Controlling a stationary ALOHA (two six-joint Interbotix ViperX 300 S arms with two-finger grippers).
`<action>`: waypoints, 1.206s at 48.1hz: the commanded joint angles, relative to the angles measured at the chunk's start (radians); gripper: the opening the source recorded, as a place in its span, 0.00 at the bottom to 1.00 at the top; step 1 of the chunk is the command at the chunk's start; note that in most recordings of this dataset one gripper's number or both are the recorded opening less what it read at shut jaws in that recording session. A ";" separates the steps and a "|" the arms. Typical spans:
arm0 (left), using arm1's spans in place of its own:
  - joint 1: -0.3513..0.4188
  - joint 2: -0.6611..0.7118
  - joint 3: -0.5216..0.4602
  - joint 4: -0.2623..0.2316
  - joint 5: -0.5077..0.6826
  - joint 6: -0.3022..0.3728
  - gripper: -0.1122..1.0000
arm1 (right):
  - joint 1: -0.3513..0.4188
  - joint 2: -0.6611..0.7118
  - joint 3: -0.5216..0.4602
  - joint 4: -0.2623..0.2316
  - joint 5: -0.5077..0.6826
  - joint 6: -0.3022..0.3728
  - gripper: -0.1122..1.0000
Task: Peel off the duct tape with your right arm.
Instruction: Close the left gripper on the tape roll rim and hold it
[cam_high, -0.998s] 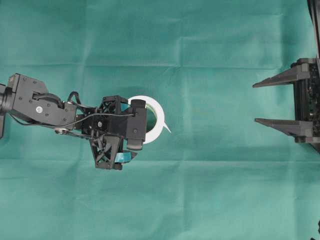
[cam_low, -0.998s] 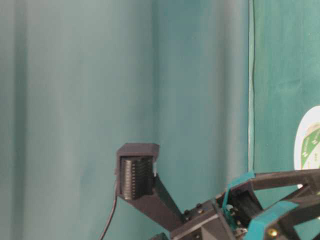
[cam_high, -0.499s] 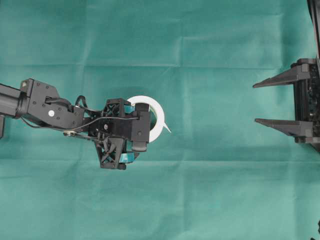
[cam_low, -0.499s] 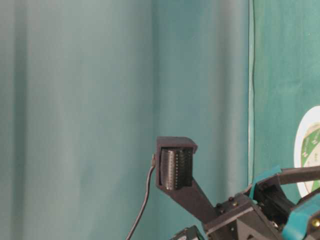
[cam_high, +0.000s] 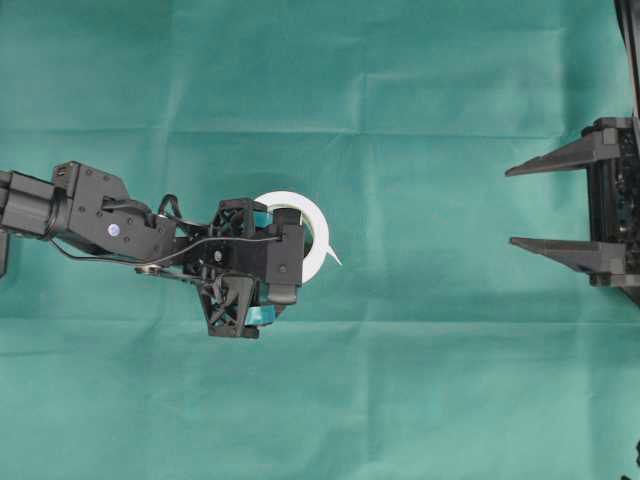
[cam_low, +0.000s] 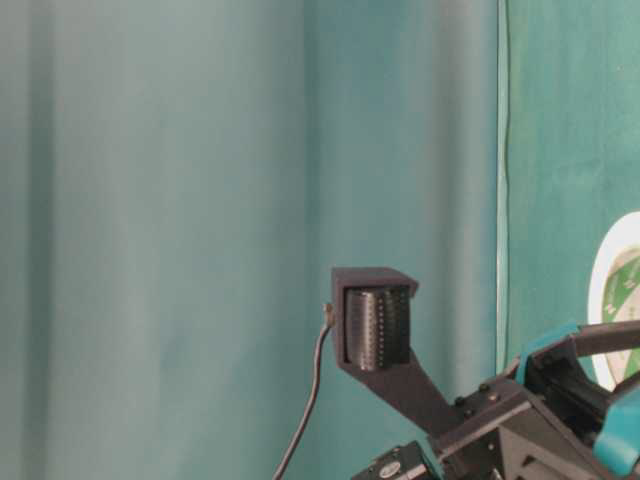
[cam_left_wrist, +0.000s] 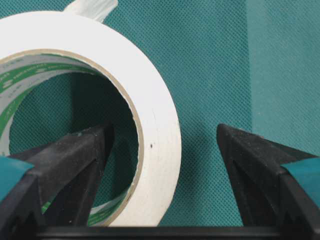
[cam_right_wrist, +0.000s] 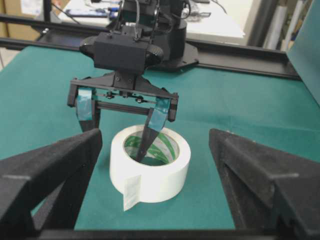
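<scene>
1. Centrally, lay flat on the green cloth (cam_high: 420, 380), left of the overhead view's middle: the duct tape (cam_high: 318, 235), loose pointed end (cam_high: 333, 257) aimed right.
2. Straddled the roll's wall with jaws spread wide: left gripper (cam_right_wrist: 121, 130), one teal-padded finger (cam_right_wrist: 152, 127) down inside the core, the other outside the roll at its left in the right wrist view.
3. Gripped nothing; could not tell whether the fingers touched the tape.
4. Waited at the overhead frame's right edge, well apart from the roll: right gripper (cam_high: 528, 205), pointed black fingers fully parted, empty.
</scene>
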 joint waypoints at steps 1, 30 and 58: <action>-0.002 -0.006 -0.009 -0.003 0.002 -0.003 0.91 | 0.000 0.005 -0.009 -0.003 -0.009 0.002 0.85; -0.015 -0.052 -0.011 0.002 0.048 0.057 0.30 | 0.000 0.005 -0.008 -0.003 -0.009 0.002 0.84; -0.031 -0.305 -0.091 0.002 0.318 0.083 0.30 | 0.000 0.008 -0.005 -0.003 -0.009 0.005 0.84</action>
